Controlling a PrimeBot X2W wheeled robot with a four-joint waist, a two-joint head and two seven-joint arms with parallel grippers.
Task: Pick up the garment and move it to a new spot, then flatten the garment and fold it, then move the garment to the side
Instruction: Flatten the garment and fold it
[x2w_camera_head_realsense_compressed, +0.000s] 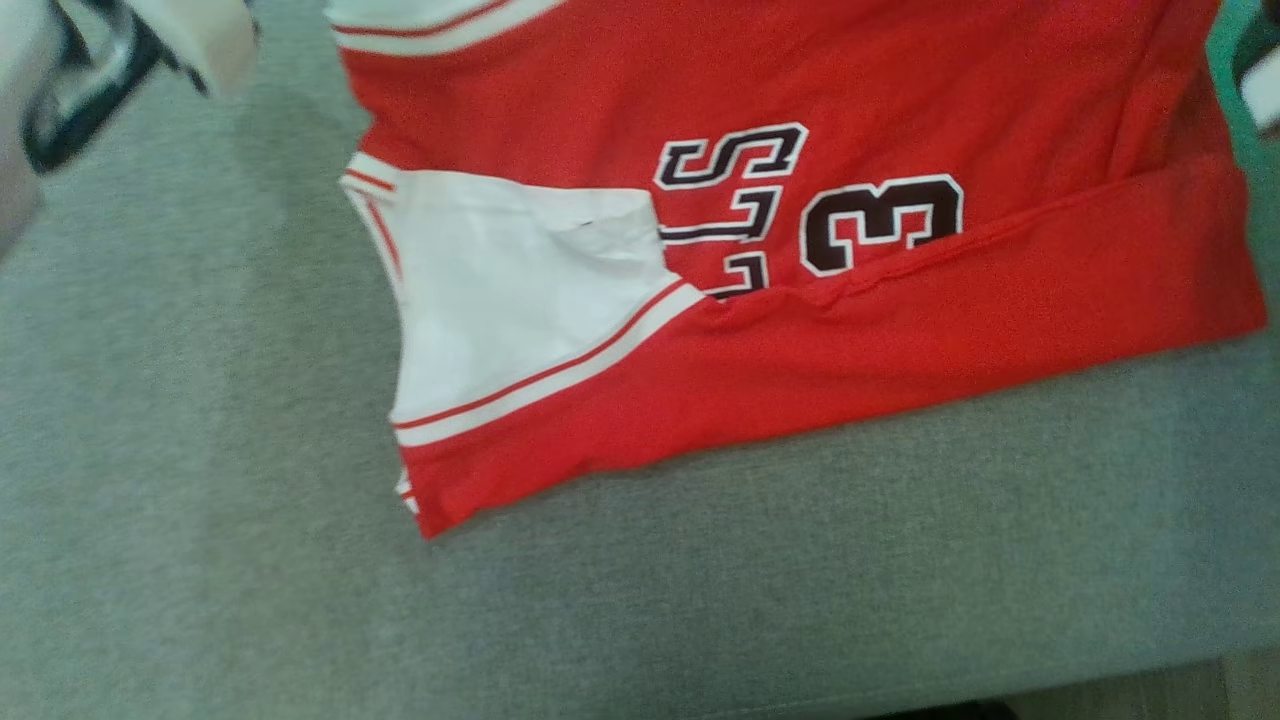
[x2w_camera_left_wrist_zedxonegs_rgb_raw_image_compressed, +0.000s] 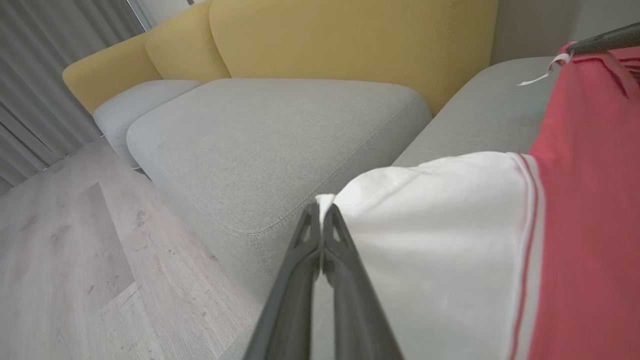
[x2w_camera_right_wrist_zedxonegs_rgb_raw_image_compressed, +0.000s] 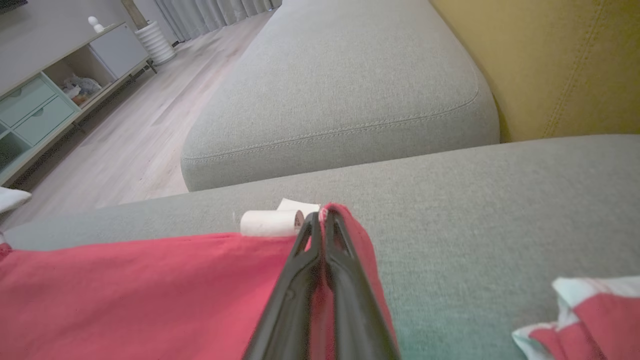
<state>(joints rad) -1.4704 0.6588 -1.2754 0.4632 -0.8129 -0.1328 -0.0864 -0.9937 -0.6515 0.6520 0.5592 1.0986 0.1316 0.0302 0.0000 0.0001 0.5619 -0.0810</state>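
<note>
The garment (x2w_camera_head_realsense_compressed: 900, 300), a red jersey with a white side panel, striped trim and black-and-white numerals including a "3", lies spread on the grey sofa cushion (x2w_camera_head_realsense_compressed: 200, 500), its near edge folded over. My left gripper (x2w_camera_left_wrist_zedxonegs_rgb_raw_image_compressed: 321, 210) is shut on a white corner of the garment (x2w_camera_left_wrist_zedxonegs_rgb_raw_image_compressed: 440, 240). My right gripper (x2w_camera_right_wrist_zedxonegs_rgb_raw_image_compressed: 322, 217) is shut on a red edge of the garment (x2w_camera_right_wrist_zedxonegs_rgb_raw_image_compressed: 150, 295), beside its small white labels (x2w_camera_right_wrist_zedxonegs_rgb_raw_image_compressed: 270, 222). The cloth stretches between both grippers. A pale forearm (x2w_camera_head_realsense_compressed: 120, 50) shows blurred at the top left of the head view.
Another part of the jersey, with a pale edge (x2w_camera_right_wrist_zedxonegs_rgb_raw_image_compressed: 590, 315), lies on the cushion to my right gripper's right. The yellow sofa back (x2w_camera_left_wrist_zedxonegs_rgb_raw_image_compressed: 350, 45) rises behind. More grey cushions (x2w_camera_right_wrist_zedxonegs_rgb_raw_image_compressed: 340, 85), wooden floor (x2w_camera_left_wrist_zedxonegs_rgb_raw_image_compressed: 75, 260), a curtain (x2w_camera_left_wrist_zedxonegs_rgb_raw_image_compressed: 45, 65) and a low cabinet (x2w_camera_right_wrist_zedxonegs_rgb_raw_image_compressed: 45, 105) surround the sofa.
</note>
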